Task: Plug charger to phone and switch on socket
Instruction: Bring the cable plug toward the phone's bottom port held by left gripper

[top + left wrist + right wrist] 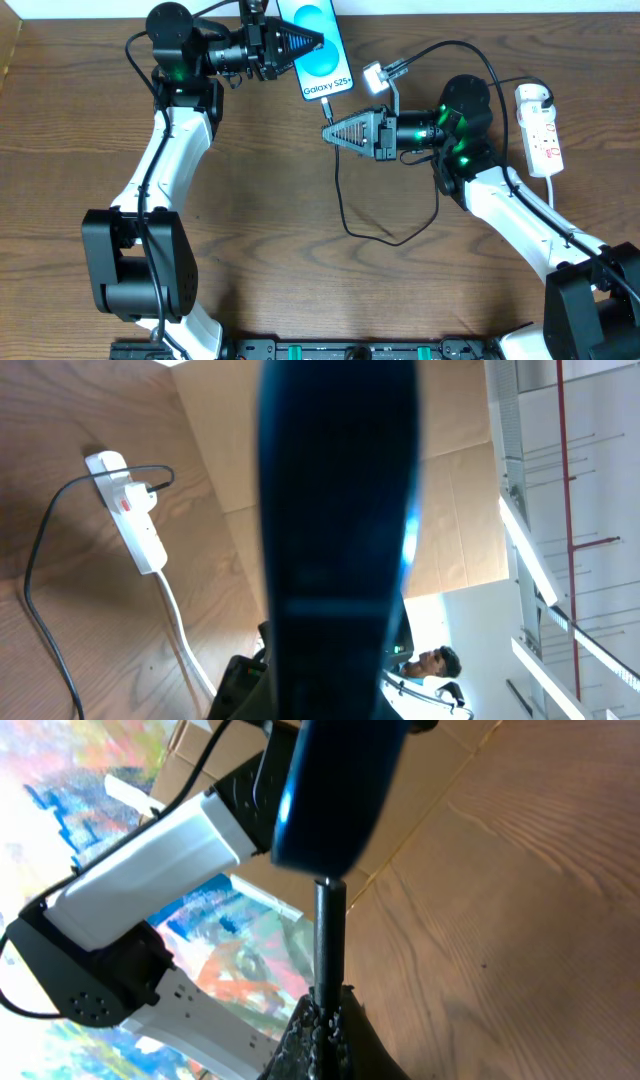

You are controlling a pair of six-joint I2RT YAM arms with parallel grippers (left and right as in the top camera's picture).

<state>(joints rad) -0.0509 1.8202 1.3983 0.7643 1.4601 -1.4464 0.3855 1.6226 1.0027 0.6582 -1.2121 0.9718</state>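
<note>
by the far edge of the table [420, 25] the left gripper [314, 42] clamps the phone [330, 66], its long axis pointing nearward at the right gripper [328, 130], which is pinching the charger [326, 106] plug, with open wood below.

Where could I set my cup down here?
Bare wood: far left beside the left arm, and lower middle between it and the right arm, below the charger's loop. Crowded: around the phone, left hand, right hand and socket.
</note>
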